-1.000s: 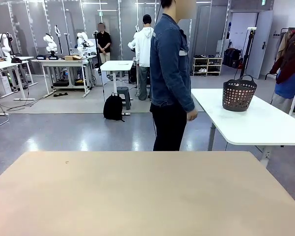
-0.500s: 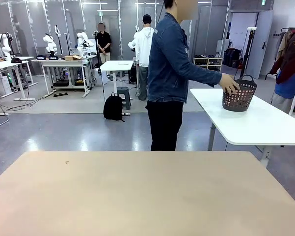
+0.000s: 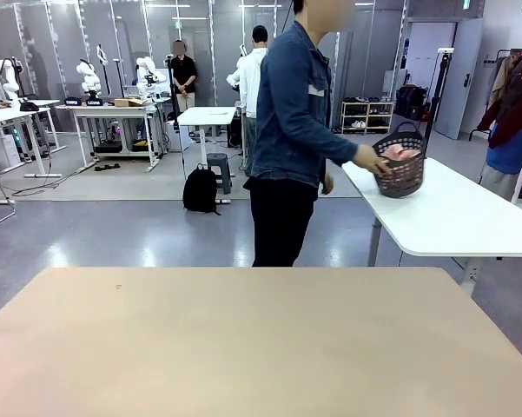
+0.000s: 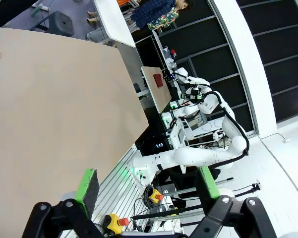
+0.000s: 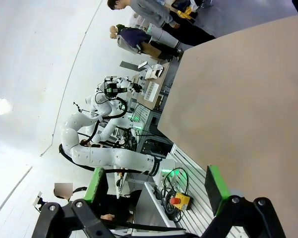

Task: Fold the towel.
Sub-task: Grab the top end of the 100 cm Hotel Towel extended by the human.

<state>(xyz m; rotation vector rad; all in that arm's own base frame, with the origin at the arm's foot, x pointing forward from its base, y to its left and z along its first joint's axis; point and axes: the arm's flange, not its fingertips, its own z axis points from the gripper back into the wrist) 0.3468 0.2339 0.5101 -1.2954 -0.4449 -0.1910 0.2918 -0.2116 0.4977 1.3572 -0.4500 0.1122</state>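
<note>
Both empty: left gripper (image 4: pixel 148 174) jaws spread wide, right gripper (image 5: pixel 155 174) jaws likewise

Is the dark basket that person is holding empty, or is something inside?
Not empty: pink cloth shows above the rim of the basket, which the person's hand grips.

Beyond the far edge of my work table (image 3: pixel 261 347) a person (image 3: pixel 291 130) stands, just right of its middle. Behind and to the right stands a side table (image 3: pixel 452 217). The basket (image 3: pixel 405 179) sits at its left end, the person's hand (image 3: pixel 371 160) on its rim and the towel (image 3: pixel 400 153) inside it.
</note>
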